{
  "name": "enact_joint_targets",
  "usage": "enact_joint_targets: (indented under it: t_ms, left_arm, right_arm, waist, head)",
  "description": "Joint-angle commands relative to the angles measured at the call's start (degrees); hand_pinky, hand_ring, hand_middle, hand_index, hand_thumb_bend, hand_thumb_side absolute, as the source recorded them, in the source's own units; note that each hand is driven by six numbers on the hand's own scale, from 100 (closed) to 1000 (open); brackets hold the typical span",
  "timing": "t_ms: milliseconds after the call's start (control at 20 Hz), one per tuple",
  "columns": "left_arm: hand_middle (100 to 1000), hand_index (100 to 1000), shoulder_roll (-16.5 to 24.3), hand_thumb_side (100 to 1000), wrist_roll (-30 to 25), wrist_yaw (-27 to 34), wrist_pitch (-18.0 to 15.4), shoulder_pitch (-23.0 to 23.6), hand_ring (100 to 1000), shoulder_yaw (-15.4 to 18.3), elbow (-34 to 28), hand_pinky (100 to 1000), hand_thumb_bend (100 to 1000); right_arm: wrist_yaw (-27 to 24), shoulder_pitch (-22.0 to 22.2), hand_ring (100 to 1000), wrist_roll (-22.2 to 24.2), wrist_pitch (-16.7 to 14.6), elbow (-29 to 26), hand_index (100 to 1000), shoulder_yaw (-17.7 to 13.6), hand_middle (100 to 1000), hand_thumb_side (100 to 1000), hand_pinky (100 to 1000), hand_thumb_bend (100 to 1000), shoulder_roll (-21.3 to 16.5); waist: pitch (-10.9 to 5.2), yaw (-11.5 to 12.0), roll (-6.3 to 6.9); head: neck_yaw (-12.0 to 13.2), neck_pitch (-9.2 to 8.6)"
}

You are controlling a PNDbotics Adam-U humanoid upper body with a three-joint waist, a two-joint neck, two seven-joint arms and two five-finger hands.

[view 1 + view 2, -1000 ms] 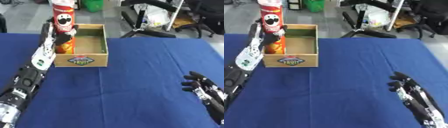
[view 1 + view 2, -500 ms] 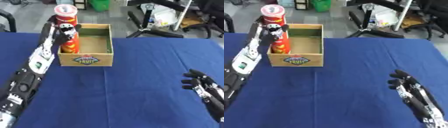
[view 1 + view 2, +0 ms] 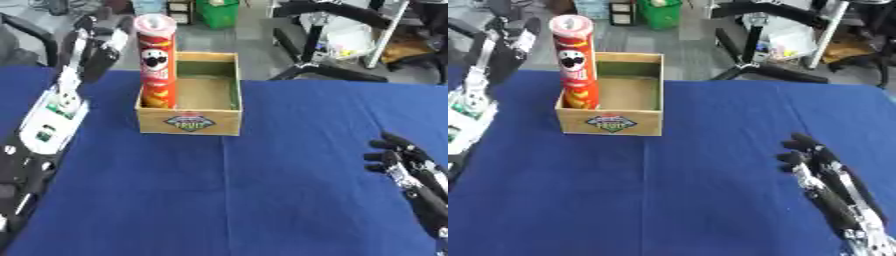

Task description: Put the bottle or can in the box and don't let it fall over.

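Observation:
A tall red crisp can (image 3: 157, 61) stands upright in the left side of a small cardboard box (image 3: 194, 122) on the blue table. My left hand (image 3: 90, 43) is raised just left of the can, fingers straight and open, a small gap between them and the can. My right hand (image 3: 808, 155) hovers open above the table at the right, far from the box, holding nothing.
The blue tablecloth (image 3: 262, 190) covers the whole table. Beyond its far edge are black chair bases (image 3: 319, 70), a green bin (image 3: 217, 12) and other office clutter on the floor.
My left hand has let go of the can and drawn back to the left. The can stays upright in the box. The view has shifted, so the box sits further right.

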Motion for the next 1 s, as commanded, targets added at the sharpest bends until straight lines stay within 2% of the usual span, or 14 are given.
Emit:
enact_joint_targets:
  t_ms: [50,300,550,750,1000]
  left_arm:
    - [837,906,2.7,894,0.8,6.3,1.4,2.9,774,1.9,-8.7,720,303]
    - [831,897,1.7,876,2.0,11.9,1.9,12.5,771,4.8,-17.2,710,259]
    - [833,897,-2.4,856,1.6,11.8,2.1,20.0,774,6.7,-20.2,709,223]
    - [832,907,-6.1,862,-0.7,10.4,1.3,24.2,773,7.3,-21.8,710,207]
    - [825,913,-9.9,870,-5.8,8.4,0.2,27.0,765,7.6,-21.9,706,186]
  right_arm:
    - [0.7,-0.9,764,-2.2,-0.5,-2.2,904,-1.9,792,480,738,100,-1.4]
    - [0.9,-1.4,768,-6.2,-1.3,-3.6,897,-3.3,797,476,738,100,-0.6]
    - [0.6,-1.2,780,-9.7,-1.8,-3.6,894,-4.0,811,474,738,100,0.8]
    - [1.5,-0.8,792,-12.6,-1.7,-2.8,892,-4.4,822,474,737,100,1.4]
    - [3.3,-0.1,801,-14.6,-0.9,-1.9,890,-4.1,829,474,740,100,1.8]
  waist:
    - [-1.39,0.9,0.3]
    - [-1.7,2.6,0.29]
    - [-2.27,3.2,0.09]
    - [-2.81,3.5,-0.19]
    - [-3.09,3.5,-0.31]
  head:
    - [-0.7,0.03]
    - [-1.4,-0.07]
    - [-1.2,0.49]
    - [-1.0,1.13]
    - [-0.2,2.0]
